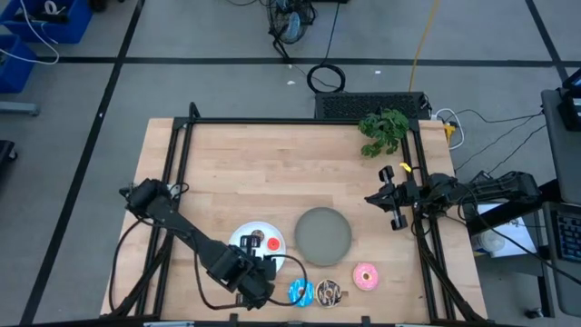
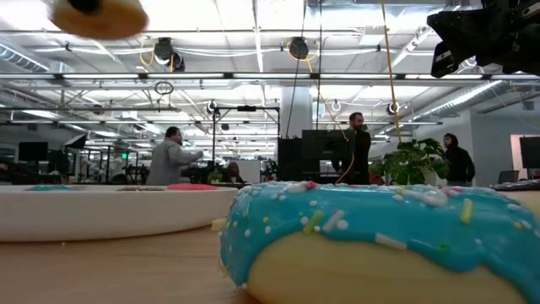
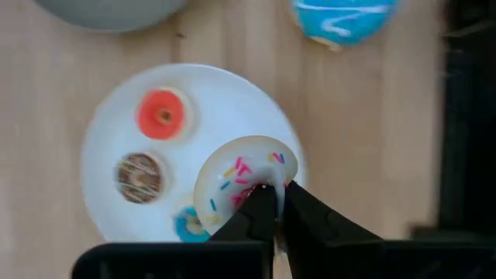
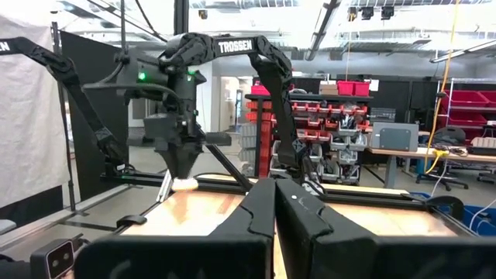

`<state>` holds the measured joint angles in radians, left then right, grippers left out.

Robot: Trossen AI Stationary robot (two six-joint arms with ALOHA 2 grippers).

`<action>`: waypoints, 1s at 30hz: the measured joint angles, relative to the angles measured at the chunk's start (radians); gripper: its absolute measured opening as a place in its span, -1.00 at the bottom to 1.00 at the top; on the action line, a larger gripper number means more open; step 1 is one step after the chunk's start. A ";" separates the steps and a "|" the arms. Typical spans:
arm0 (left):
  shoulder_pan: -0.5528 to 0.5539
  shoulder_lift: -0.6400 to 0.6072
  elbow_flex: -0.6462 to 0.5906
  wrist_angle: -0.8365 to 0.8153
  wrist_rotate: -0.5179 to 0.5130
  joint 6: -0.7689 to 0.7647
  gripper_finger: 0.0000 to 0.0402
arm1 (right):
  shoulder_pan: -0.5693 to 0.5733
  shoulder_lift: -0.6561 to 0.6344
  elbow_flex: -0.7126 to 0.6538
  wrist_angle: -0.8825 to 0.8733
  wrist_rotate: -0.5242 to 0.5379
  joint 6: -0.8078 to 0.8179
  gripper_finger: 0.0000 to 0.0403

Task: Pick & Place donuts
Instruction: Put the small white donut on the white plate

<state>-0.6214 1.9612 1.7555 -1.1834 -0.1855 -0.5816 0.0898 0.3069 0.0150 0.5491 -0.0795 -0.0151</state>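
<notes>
RISK: whitish-pink donut (image 3: 244, 182), pinched only at its rim, may slip or tip out, knocking the tiny donuts on the white plate (image 3: 101, 139) | POSE: left claw (image 3: 271, 203) points down over the plate's edge, clamped on that donut | right claw (image 4: 273, 203) pressed together, parked at the bench's right edge

Arm link lettering: I read "TROSSEN" in white on the dark left arm (image 4: 232, 48) seen from the right wrist camera.
Far-left arm segment: letters there are cut off; I can't read them.
Elsewhere: nothing legible.
</notes>
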 joint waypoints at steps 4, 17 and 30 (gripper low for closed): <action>0.009 0.019 -0.050 0.049 -0.024 0.028 -0.87 | 0.000 0.002 0.000 0.000 0.000 0.000 -1.00; 0.054 0.029 -0.316 0.290 0.073 0.061 -0.85 | 0.000 0.002 0.000 0.000 0.000 -0.006 -1.00; 0.077 0.029 -0.364 0.332 0.114 -0.010 -0.65 | 0.000 0.002 0.000 -0.004 0.000 -0.008 -1.00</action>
<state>-0.5442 1.9903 1.3911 -0.8512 -0.0714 -0.5919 0.0896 0.3092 0.0147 0.5453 -0.0797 -0.0227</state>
